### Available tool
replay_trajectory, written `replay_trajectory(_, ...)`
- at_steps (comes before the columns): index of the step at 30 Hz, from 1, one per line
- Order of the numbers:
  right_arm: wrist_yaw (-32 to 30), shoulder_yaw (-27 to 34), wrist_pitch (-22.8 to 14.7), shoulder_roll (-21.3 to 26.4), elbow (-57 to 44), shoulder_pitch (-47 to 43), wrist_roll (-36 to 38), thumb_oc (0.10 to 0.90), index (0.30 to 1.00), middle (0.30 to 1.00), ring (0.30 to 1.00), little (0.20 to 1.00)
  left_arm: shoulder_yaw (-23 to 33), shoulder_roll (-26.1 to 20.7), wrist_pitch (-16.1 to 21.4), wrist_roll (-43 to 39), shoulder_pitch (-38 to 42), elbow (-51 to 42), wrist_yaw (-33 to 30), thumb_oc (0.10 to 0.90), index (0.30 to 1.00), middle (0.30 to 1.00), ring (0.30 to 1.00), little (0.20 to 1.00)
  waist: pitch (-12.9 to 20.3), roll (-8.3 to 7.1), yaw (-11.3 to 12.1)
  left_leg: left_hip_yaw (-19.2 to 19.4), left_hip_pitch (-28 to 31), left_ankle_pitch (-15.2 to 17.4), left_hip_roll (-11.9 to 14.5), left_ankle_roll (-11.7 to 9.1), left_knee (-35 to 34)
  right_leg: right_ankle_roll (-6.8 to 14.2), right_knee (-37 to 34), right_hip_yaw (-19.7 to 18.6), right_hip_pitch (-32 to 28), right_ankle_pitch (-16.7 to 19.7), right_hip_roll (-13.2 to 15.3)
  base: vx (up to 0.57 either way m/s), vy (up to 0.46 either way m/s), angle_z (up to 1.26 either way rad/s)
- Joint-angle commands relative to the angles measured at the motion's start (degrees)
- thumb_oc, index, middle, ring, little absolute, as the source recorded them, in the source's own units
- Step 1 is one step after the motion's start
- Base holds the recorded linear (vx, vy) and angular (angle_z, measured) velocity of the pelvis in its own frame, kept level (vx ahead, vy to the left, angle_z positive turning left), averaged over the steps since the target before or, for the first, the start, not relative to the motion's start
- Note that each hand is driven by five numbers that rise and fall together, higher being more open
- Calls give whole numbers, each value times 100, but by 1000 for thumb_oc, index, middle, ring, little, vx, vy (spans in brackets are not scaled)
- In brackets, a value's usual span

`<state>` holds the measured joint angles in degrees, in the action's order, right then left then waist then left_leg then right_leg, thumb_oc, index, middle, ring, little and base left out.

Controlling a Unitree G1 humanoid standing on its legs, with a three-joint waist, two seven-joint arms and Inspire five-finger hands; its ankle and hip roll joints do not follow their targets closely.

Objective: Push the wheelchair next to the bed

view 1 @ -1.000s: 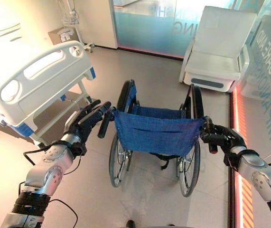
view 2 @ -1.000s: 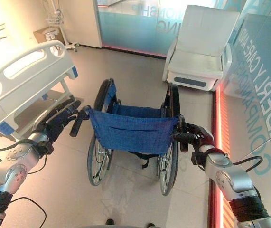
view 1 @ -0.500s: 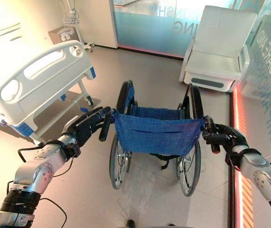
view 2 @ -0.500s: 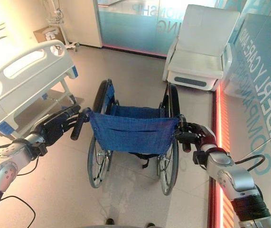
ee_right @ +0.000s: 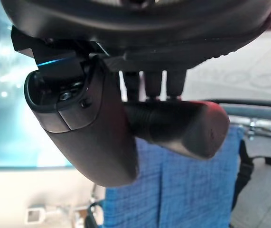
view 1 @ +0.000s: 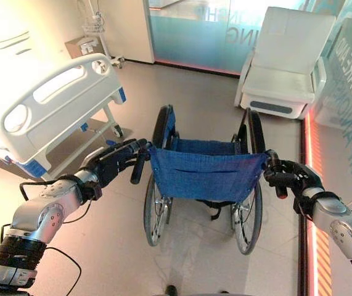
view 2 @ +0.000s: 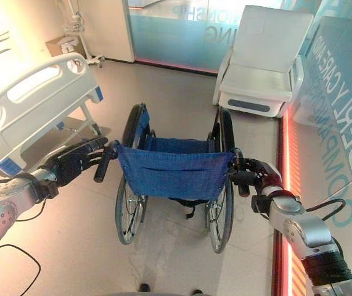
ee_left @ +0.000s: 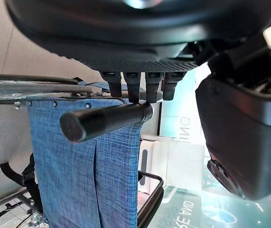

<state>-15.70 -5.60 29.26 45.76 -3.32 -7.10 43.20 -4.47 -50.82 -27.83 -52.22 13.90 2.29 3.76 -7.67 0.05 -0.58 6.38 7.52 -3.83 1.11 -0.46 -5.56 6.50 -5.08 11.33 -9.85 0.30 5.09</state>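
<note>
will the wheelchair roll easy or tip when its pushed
Probably rolls easily: the wheelchair stands on large wheels on smooth floor. The empty cloth seat suggests it is light. It may veer, since the left hand looks open beside its handle.

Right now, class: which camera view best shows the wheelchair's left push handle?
The left wrist view: the black left push handle runs across it close up, with the left robot hand just above it, fingers straight. Both eye views show the handle small and at that hand's fingertips. The right wrist view shows the other handle.

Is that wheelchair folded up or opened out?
Opened out. The wheelchair's blue backrest is stretched flat between its two push handles, and the big wheels stand well apart with the blue seat spread between them.
</note>
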Motion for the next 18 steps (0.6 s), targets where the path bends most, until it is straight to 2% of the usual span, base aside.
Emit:
replay_trajectory(1, 393, -733, -511, 14, -614, -1410, 505, 400, 300, 300, 300, 300, -890, 97, 31, -211, 945, -335, 445, 800, 900, 900, 900, 900, 324, -26, 36, 437, 240, 533, -227, -16, 56, 80, 8, 132, 113, 104, -134, 0, 0, 0)
replay_trajectory(4, 367, -801, -518, 8, -571, -1473, 541, 400, 300, 300, 300, 300, -988, -15, 21, 324, 1054, -187, 111, 800, 900, 900, 900, 900, 316, -26, 24, 436, 239, 527, -230, -6, 56, 74, 8, 107, 111, 102, -147, 0, 0, 0)
replay_trajectory(6, 310, -824, -499, 14, -562, -1516, 596, 400, 300, 300, 300, 300, -971, -47, -67, 286, 1075, -87, -89, 800, 900, 900, 900, 900, 312, -34, 28, 421, 237, 526, -233, -3, 56, 71, 8, 103, 104, 94, -149, 0, 0, 0)
replay_trajectory(9, 292, -824, -502, -7, -536, -1529, 610, 400, 300, 300, 300, 300, -873, -7, -342, -372, 1048, 18, -506, 800, 900, 900, 900, 900, 315, -38, 35, 410, 230, 517, -235, -4, 56, 71, 8, 102, 100, 93, -150, 1, -5, -1)
replay_trajectory(10, 322, -786, -530, -63, -530, -1466, 545, 400, 300, 300, 300, 300, -785, 124, -513, -749, 945, 57, -737, 800, 900, 900, 900, 900, 309, -43, 38, 402, 236, 519, -235, -2, 56, 73, 8, 110, 93, 91, -146, 5, -14, -3)
replay_trajectory(13, 307, -717, -575, -165, -587, -1338, 453, 400, 300, 300, 300, 300, -690, 402, -687, -1400, 705, 15, -1219, 800, 900, 900, 900, 900, 295, -52, 41, 392, 239, 515, -233, 4, 56, 80, 8, 131, 85, 97, -133, 0, 0, 0)
replay_trajectory(18, 245, -632, -702, -277, -694, -1122, 372, 400, 300, 300, 300, 300, -664, 741, -694, -1399, 340, -214, -1761, 800, 900, 900, 900, 900, 246, -68, 71, 357, 235, 504, -226, 14, 56, 77, 8, 173, 64, 99, -128, 0, 0, 0)
